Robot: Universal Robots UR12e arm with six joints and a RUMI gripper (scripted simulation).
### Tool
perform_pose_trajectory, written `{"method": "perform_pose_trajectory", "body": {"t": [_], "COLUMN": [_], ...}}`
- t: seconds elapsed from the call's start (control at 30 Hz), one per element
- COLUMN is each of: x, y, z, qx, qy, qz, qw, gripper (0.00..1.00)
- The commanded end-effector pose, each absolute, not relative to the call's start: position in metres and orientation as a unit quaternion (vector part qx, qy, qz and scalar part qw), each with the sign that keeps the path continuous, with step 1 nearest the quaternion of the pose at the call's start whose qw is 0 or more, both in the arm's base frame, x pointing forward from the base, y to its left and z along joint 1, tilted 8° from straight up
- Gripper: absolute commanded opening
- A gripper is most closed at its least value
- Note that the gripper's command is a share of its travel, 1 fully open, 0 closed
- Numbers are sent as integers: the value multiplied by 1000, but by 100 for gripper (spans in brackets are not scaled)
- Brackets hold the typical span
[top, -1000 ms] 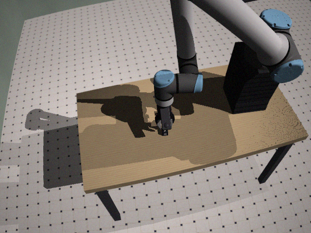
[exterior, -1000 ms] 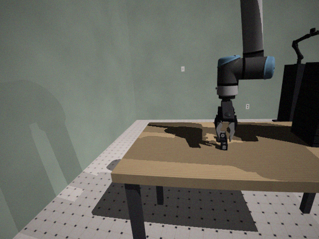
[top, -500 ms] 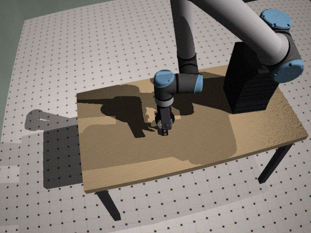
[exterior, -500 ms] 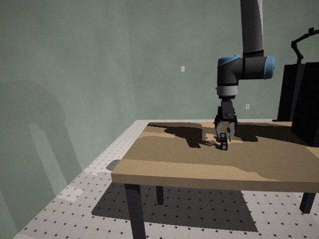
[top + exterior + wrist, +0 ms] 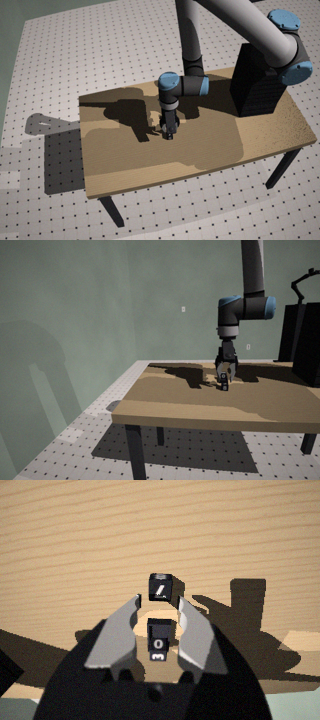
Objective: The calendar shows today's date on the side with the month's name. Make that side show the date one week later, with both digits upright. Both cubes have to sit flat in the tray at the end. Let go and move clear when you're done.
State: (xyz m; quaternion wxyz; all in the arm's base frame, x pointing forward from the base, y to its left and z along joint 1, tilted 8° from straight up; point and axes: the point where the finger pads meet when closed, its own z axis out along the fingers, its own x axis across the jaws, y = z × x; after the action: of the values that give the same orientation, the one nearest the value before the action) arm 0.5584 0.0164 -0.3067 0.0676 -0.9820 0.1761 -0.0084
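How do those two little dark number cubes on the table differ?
The nearer cube lies between the fingers of the open end effector, with gaps on both sides; the farther cube lies just beyond the fingertips. In the wrist view the nearer cube shows 0 and 3, while the farther cube shows one slanted stroke, a 7 or a 1. Both are small and dark with white digits, and neither is gripped.
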Motion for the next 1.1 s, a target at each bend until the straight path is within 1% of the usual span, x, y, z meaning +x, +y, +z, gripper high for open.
{"method": "perform_pose_trajectory", "body": {"t": [0.0, 0.63, 1.07], "x": [559, 560, 560], "y": [16, 20, 20], "z": [-309, -333, -335], "qx": [-982, -982, -982], "qy": [176, 176, 176], "qz": [-9, -9, -9], "qw": [68, 68, 68], "gripper": [29, 29, 29]}}
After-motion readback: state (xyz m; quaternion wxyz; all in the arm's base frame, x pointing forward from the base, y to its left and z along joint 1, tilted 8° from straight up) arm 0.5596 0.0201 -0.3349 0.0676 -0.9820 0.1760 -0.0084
